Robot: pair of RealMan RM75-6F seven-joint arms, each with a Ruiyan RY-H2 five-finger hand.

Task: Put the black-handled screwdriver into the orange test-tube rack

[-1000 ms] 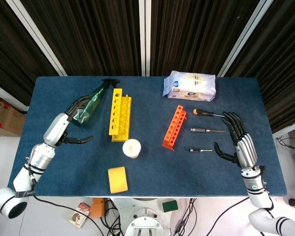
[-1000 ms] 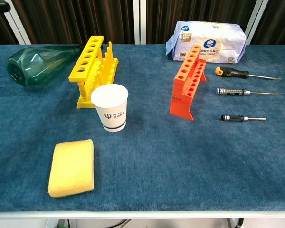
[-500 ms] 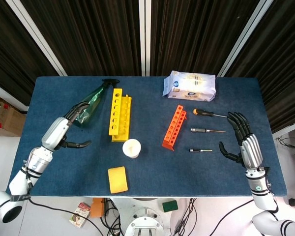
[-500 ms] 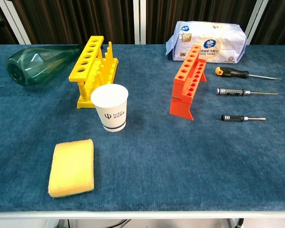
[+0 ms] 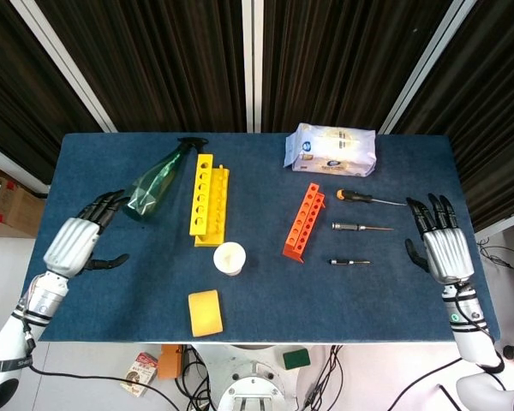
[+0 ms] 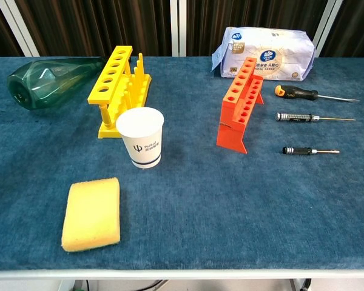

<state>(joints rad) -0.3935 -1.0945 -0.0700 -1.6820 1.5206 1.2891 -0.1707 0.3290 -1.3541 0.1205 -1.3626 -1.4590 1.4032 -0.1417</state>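
Head view: black-handled screwdriver (image 5: 349,261) lies ungrasped beside orange plastic test-tube rack (image 5: 303,221); right hand (image 5: 445,247) (left hand (image 5: 74,243) likewise) spread, empty.

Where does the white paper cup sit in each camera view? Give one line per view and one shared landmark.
Head view: the white paper cup stands low of centre, just below the yellow plastic test-tube rack.
Chest view: the cup stands left of centre, right in front of the same yellow rack.
Shared landmark: the yellow rectangular sponge, nearer the robot than the cup.
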